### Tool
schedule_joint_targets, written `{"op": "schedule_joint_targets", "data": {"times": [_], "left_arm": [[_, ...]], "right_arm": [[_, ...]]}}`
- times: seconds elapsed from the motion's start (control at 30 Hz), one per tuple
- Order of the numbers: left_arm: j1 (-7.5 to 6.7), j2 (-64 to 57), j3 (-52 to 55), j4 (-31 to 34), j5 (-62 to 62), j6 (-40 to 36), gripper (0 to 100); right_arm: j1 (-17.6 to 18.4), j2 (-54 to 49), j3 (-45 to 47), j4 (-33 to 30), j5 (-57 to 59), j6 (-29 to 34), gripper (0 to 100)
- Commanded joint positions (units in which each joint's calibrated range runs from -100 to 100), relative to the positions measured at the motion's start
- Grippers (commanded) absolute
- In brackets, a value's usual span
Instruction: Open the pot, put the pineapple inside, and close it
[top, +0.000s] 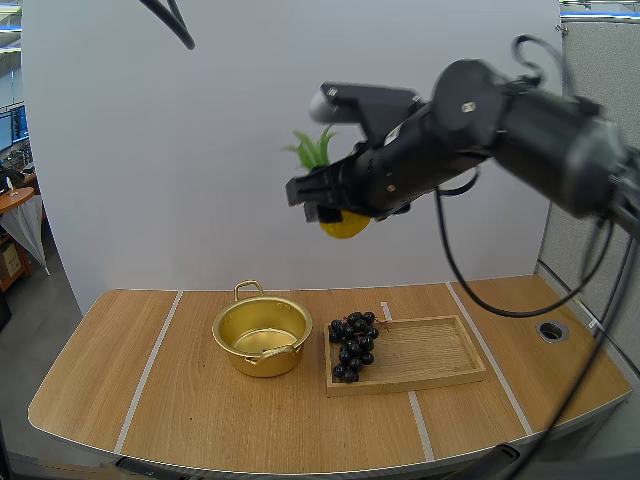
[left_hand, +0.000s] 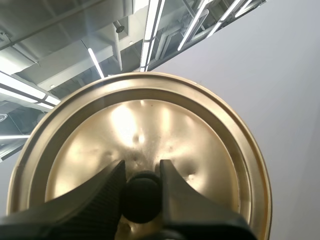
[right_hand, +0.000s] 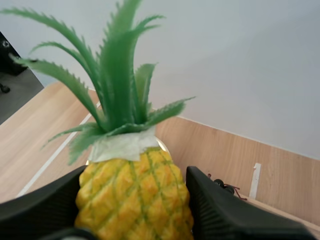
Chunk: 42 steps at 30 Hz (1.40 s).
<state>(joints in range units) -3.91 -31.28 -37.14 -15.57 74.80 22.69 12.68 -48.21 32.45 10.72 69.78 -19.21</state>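
Gold pot (top: 262, 337) sits open on the table (top: 200, 420); you have its lid (left_hand: 200, 150) off, pinched narrowly at the black knob (left_hand: 142, 197) by the left gripper (left_hand: 142, 182). Your right gripper (right_hand: 135, 210), fingers wide, clamps the pineapple (right_hand: 134, 192) high above the table. Remaining: pineapple in, lid back on.

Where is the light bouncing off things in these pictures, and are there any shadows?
Left wrist view: ceiling lights glare in pale patches on the gold lid, whose black knob the left gripper pinches. High view: the open pot gleams inside, with only a soft shadow beneath it. Right wrist view: the pineapple is evenly lit, without glare.
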Motion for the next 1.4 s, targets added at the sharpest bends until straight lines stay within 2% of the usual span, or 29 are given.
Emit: {"op": "schedule_joint_targets", "data": {"times": [0.0,0.17,0.3,0.6,1.03,1.37], "left_arm": [[-0.2,-0.1,-0.43,0.31,-1.48,-0.64,0],[-0.2,-0.1,-0.43,0.31,-1.48,-0.64,0],[-0.2,-0.1,-0.43,0.31,-1.48,-0.64,0],[-0.2,-0.1,-0.43,0.31,-1.48,-0.64,0],[-0.2,-0.1,-0.43,0.31,-1.48,-0.64,0],[-0.2,-0.1,-0.43,0.31,-1.48,-0.64,0]], "right_arm": [[0.13,10.73,-0.16,5.66,-4.5,-4.21,0],[0.4,17.92,-0.16,11.28,-11.09,-7.68,0],[2.33,23.61,-0.16,11.17,-15.58,-9.88,0],[5.51,35.02,-0.21,9.03,-24.75,-9.96,0],[5.79,47.95,-6.14,7.42,-22.51,-9.96,0],[5.79,52.52,-7.3,7.42,-21.48,-9.96,0]]}}
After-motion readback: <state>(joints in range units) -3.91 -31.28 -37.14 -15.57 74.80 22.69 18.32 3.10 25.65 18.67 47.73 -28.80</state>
